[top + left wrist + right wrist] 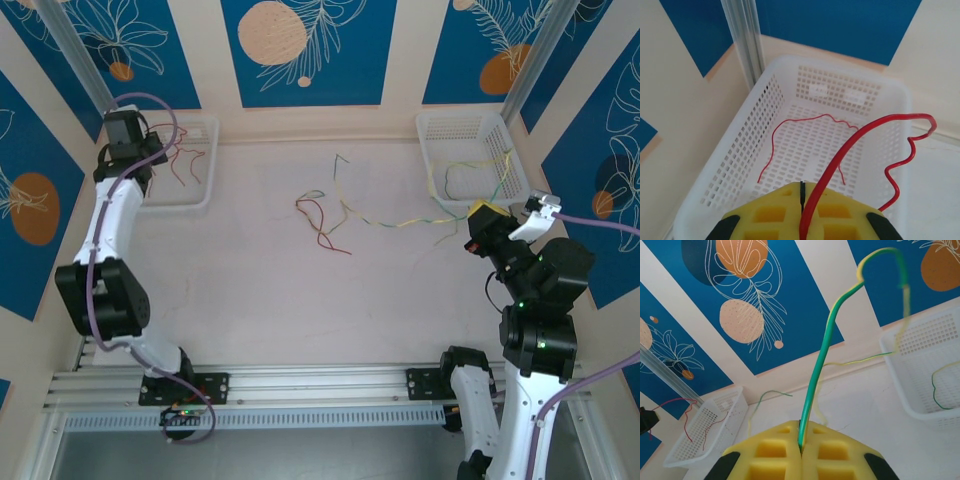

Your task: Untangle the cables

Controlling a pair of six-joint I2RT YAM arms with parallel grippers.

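Pale table: left hand grips red cable arching up-right; right hand grips green cable rising upward.

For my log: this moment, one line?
left gripper shut on red cable, over basket; right gripper shut on green cable

The left end effector has pads of matt yellow, foam-like material, moulded with square pockets. The right end effector has the same. The red cable wears smooth, glossy plastic sheathing. The green cable is just as smooth, with a softer sheen. The basket is white perforated plastic, faintly shiny. The post behind it is ribbed metal with a dull satin finish. The surface is pale and matt — smooth, without grain.
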